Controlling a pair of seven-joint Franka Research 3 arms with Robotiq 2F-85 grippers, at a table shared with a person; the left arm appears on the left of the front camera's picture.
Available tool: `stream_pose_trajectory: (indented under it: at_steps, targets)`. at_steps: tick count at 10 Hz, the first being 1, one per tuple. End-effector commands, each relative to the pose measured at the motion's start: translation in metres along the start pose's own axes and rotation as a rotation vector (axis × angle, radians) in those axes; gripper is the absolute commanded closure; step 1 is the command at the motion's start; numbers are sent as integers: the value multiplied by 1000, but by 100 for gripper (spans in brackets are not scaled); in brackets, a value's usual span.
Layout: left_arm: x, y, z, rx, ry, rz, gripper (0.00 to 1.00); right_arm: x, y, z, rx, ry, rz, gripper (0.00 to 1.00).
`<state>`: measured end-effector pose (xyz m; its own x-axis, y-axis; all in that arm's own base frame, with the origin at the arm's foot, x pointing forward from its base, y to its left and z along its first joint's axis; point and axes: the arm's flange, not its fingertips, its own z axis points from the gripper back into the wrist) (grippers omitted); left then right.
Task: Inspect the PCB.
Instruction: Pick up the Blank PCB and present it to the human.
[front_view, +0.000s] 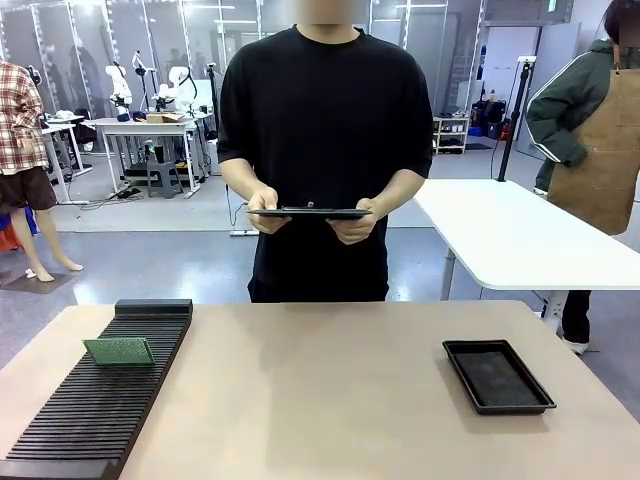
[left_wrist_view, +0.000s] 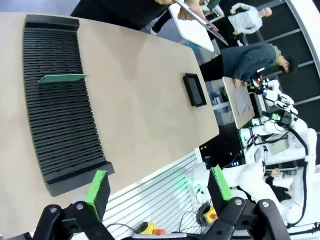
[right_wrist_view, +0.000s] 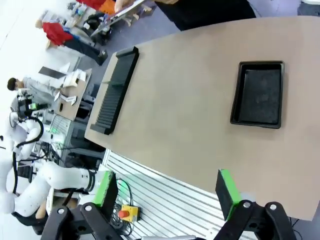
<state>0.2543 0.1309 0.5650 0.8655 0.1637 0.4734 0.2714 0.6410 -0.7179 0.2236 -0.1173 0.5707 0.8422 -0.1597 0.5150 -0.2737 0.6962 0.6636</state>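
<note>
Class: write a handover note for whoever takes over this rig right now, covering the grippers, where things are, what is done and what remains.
Left gripper: open, empty.
Right gripper: open, empty.
PCB: standing on edge in the slotted black rack, on the robot's left.
Empty black tray on the robot's right.
Person at the far side holds a clipboard.
Done: nothing visible; PCB untouched.
Left: likely pick up the PCB and inspect it.

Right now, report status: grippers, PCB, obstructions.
Left gripper open, empty. Right gripper open, empty. PCB standing in slotted rack, untouched. Nothing blocking it; person holds clipboard at far side.
</note>
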Motion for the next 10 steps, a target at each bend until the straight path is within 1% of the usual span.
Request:
stream_pose_trajectory:
  at_steps: [1, 2, 9, 10]
  targets:
    - [-10, -3, -5, -16, -102, -39, 0, -19, 3, -20, 18, -33, 29, 0]
    - [0, 0, 0, 0, 0, 0, 0, 0, 0, 0, 0, 0, 0, 0]
    - [-4, 3, -2, 8, -11, 9, 0, 0, 0, 0, 0, 0, 0, 0]
    - [3, -27, 1, 183, 29, -134, 0, 0, 0, 0, 0, 0, 0, 0]
